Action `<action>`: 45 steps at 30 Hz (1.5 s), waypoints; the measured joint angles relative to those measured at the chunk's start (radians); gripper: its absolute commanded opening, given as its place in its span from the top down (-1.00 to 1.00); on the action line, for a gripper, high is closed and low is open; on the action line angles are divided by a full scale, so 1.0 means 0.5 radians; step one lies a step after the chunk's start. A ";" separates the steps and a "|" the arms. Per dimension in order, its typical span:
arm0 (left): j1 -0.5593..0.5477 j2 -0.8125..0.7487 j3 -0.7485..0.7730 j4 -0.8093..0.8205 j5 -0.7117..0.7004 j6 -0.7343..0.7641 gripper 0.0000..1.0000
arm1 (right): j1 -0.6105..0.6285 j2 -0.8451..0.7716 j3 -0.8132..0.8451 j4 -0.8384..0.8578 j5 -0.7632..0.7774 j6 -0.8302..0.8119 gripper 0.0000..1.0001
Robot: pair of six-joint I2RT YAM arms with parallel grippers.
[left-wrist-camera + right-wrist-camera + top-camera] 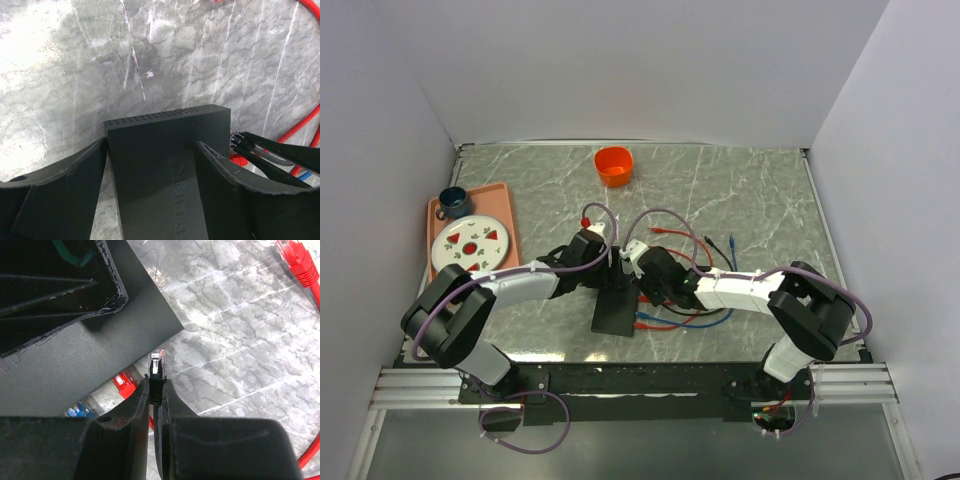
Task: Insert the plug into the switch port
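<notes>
The flat matte-black switch box (615, 308) lies on the marble table in front of the arms. In the left wrist view the box (165, 165) sits between my left gripper's (152, 170) fingers (75, 175), which press on its two long sides. My right gripper (156, 386) is shut on a black cable plug with a clear tip (157, 361). The tip is close beside the box's narrow edge (150, 335), just short of touching. The plug also shows in the left wrist view (242, 142) at the box's right side. The port opening itself is hidden.
Loose red, blue and black cables (690, 310) lie to the right of the box, with a red plug (297, 260) farther off. An orange cup (614, 165) stands at the back. A pink tray (500, 205) with a plate and a blue mug is on the left.
</notes>
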 measured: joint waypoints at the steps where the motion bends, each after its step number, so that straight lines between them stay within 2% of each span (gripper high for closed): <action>1: 0.001 0.000 -0.002 0.005 0.005 -0.001 -0.46 | -0.002 0.000 0.000 -0.002 -0.011 -0.016 1.00; 14: 0.025 0.050 0.005 0.099 0.085 0.004 -0.37 | -0.027 -0.007 -0.031 0.000 -0.114 -0.145 1.00; 29: 0.028 0.193 0.095 0.235 0.161 0.184 -0.32 | -0.035 -0.038 -0.092 0.031 -0.213 -0.207 1.00; 45: 0.017 0.192 0.065 0.320 0.190 0.271 -0.27 | -0.048 -0.027 -0.038 -0.075 -0.218 -0.103 1.00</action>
